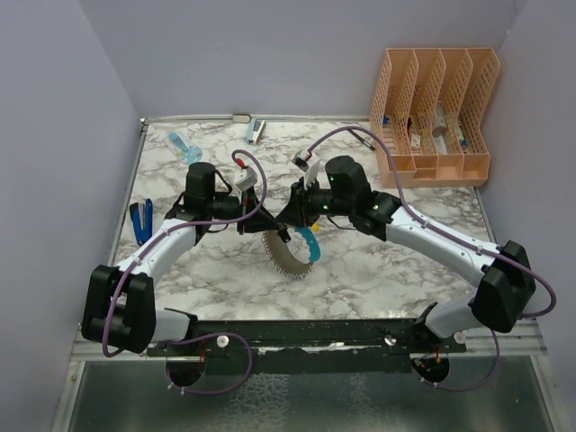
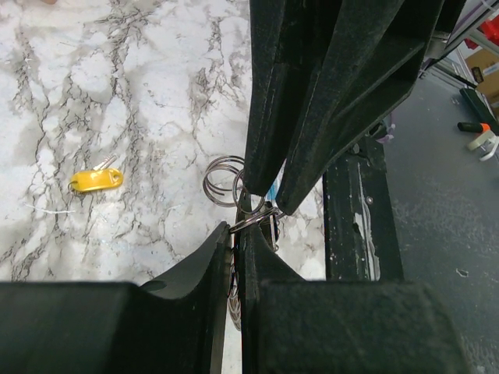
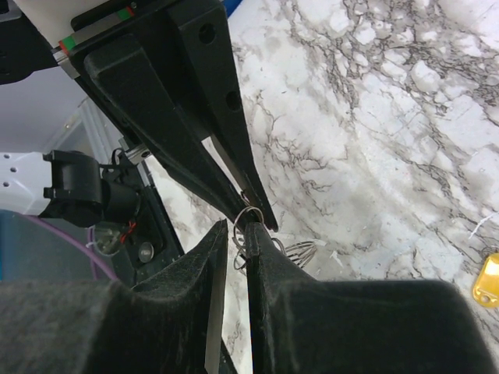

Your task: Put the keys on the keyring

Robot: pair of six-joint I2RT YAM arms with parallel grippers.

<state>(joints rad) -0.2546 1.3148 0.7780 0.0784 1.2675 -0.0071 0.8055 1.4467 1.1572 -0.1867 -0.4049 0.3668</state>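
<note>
Currently: keyring [image 1: 290, 256] sitting mid-bench, just below the two meeting pincers.
Yellow key [image 2: 95, 181] is lying loose on the marble bench [image 2: 117, 78], well apart from it. Left pincer [image 2: 236, 232] is clamping almost fully closed on a small metal ring [image 2: 253, 220]; right pincer [image 3: 238, 227], jaws a slit apart, is at the same ring but not yet gripping it.

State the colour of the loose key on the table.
Yellow key; clearest in the left wrist view.

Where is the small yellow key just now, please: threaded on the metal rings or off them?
Off: the small yellow key lies loose on the marble table, clear of the metal rings.
</note>
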